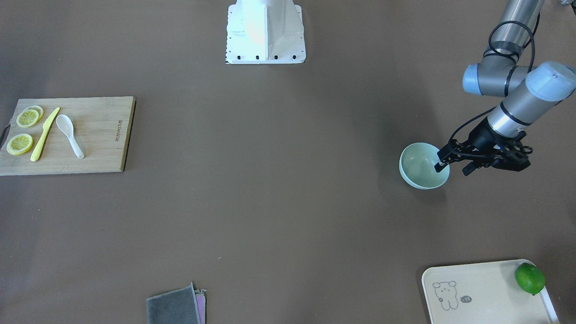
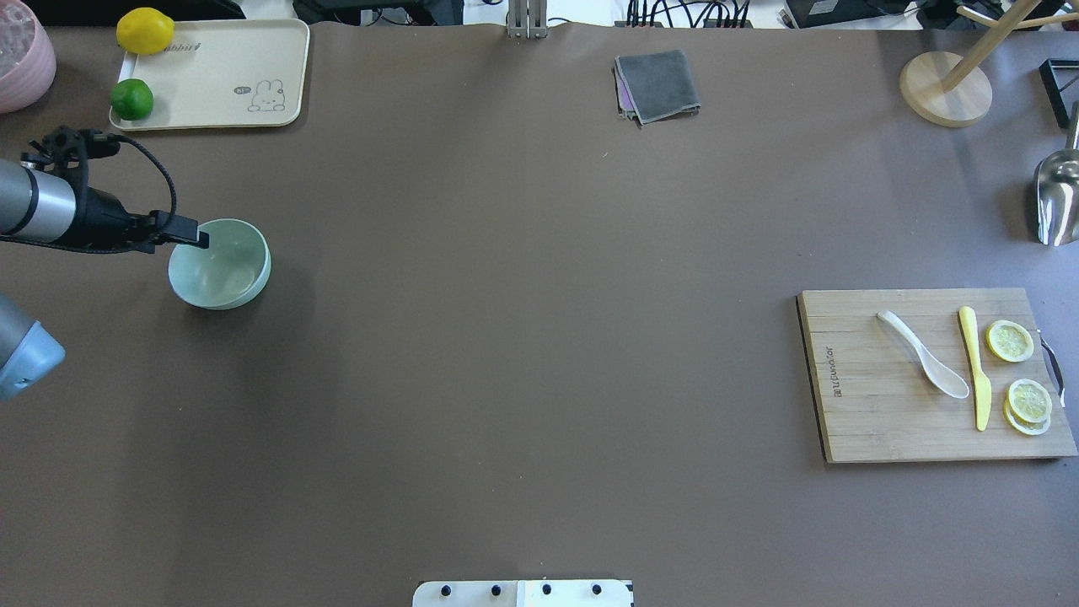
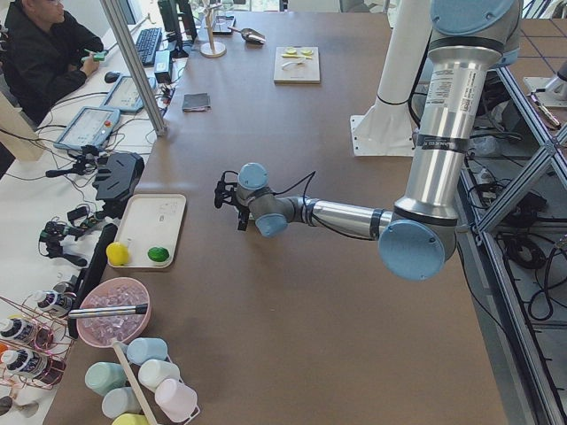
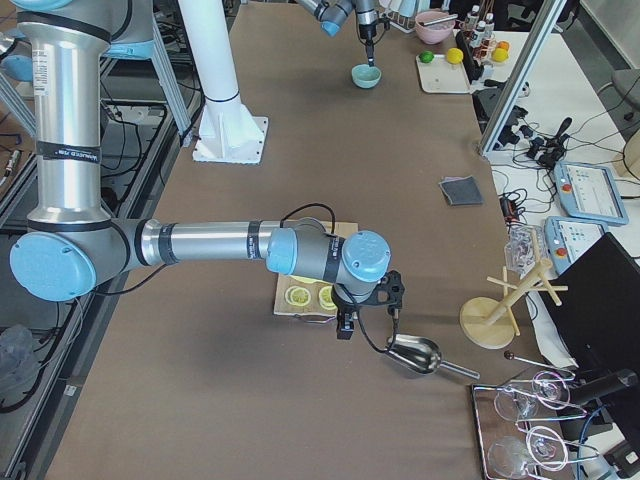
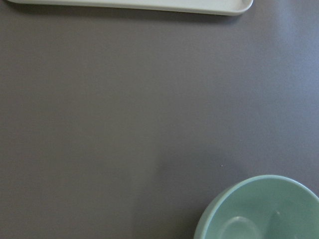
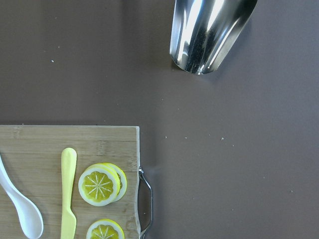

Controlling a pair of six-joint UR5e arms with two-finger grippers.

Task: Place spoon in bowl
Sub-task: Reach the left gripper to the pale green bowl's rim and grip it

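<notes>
The white spoon (image 1: 69,135) lies on a wooden cutting board (image 1: 99,135), next to a yellow knife (image 1: 44,135); it also shows in the overhead view (image 2: 923,365) and the right wrist view (image 6: 22,214). The mint-green bowl (image 1: 423,165) stands far across the table, also seen from overhead (image 2: 221,263) and in the left wrist view (image 5: 264,209). My left gripper (image 1: 453,167) is open, with one finger inside the bowl's rim and one outside. My right gripper (image 4: 343,325) hovers past the board's end near a metal scoop; it is open.
Lemon slices (image 2: 1010,341) lie on the board beside the knife. A metal scoop (image 2: 1058,198) lies beyond the board. A cream tray (image 2: 211,76) with a lime (image 2: 132,99) and a lemon (image 2: 145,30) sits near the bowl. A grey cloth (image 2: 657,84) and a wooden stand (image 2: 944,88) are at the far edge.
</notes>
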